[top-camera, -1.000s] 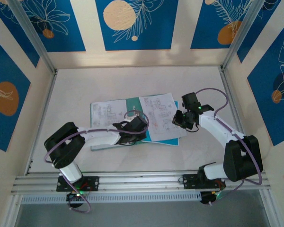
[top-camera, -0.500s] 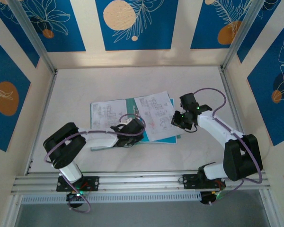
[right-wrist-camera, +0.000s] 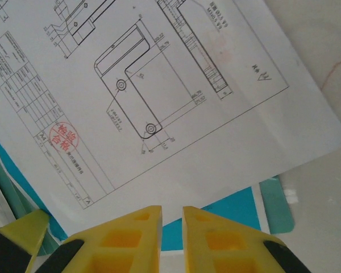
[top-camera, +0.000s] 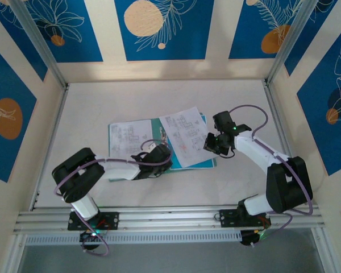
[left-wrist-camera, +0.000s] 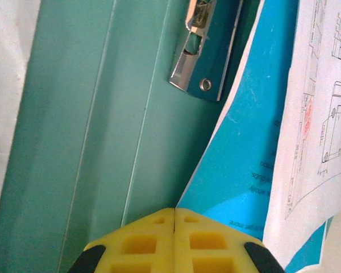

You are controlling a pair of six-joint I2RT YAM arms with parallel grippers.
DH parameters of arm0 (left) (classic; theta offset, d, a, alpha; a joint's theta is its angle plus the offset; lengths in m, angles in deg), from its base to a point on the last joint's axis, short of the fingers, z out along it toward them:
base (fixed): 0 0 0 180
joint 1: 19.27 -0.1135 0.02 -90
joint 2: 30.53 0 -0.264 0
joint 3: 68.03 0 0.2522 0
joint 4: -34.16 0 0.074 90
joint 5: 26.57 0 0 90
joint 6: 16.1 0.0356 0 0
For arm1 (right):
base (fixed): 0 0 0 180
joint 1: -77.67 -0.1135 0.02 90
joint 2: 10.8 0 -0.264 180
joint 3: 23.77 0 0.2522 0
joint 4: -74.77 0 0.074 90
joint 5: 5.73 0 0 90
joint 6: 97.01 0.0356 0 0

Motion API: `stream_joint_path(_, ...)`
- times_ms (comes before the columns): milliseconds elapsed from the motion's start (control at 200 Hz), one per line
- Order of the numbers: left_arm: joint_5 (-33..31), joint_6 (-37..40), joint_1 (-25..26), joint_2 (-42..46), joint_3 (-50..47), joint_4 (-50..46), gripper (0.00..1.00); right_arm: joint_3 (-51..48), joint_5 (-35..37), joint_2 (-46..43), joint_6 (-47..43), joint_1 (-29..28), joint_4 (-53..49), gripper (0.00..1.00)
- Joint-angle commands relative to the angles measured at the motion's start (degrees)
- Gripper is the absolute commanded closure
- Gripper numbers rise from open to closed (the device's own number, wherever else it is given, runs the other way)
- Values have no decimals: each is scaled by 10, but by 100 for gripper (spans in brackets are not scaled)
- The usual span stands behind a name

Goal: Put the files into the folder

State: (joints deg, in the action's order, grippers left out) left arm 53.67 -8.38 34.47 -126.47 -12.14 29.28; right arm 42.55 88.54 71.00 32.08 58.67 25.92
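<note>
The teal-green folder (top-camera: 157, 127) lies open on the table; its inner cover (left-wrist-camera: 102, 114) carries a metal clip (left-wrist-camera: 196, 51). One printed white sheet of the files (top-camera: 129, 136) rests on its left half. Another sheet (top-camera: 184, 136) lies skewed over the right half, with a light-blue sheet (left-wrist-camera: 256, 142) under it. My left gripper (top-camera: 162, 153) is shut, its tips (left-wrist-camera: 175, 209) down on the folder's inside by the blue sheet's corner. My right gripper (top-camera: 209, 142) sits at the skewed sheet's right edge (right-wrist-camera: 159, 85), jaws a narrow gap apart (right-wrist-camera: 171, 209), nothing seen between them.
The pale table (right-wrist-camera: 324, 57) is walled by blue-patterned panels. A metal rail (top-camera: 159, 219) runs along the near edge by the arm bases. The folder's corner (right-wrist-camera: 278, 205) peeks out past the blue sheet (right-wrist-camera: 216, 219).
The right sheet has slid and turned leftward over the folder, with my right gripper moving left alongside it. My left gripper has drawn back slightly to the left.
</note>
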Motion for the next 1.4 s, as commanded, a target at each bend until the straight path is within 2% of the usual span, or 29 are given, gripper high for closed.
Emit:
stream_joint_path(0, -13, -40, -5, 0, -18, 40, 100, 33, -13, 28, 5, -11, 6, 81)
stream_joint_path(320, 23, -59, -6, -37, -18, 98, 100, 128, -2, 130, 37, -72, -8, 81)
stream_joint_path(585, 40, -56, -12, -46, -18, 108, 100, 125, 10, 120, 43, -82, -11, 81)
stream_joint_path(955, 70, -19, -27, -48, 28, 52, 100, 100, 14, 97, 41, -80, -8, 81)
stream_joint_path(1115, 63, -28, -31, -40, 25, 34, 100, 97, 14, 102, 42, -80, -4, 81)
stream_joint_path(1395, 31, -80, -30, -30, -37, 109, 100, 98, 15, 102, 39, -80, -5, 81)
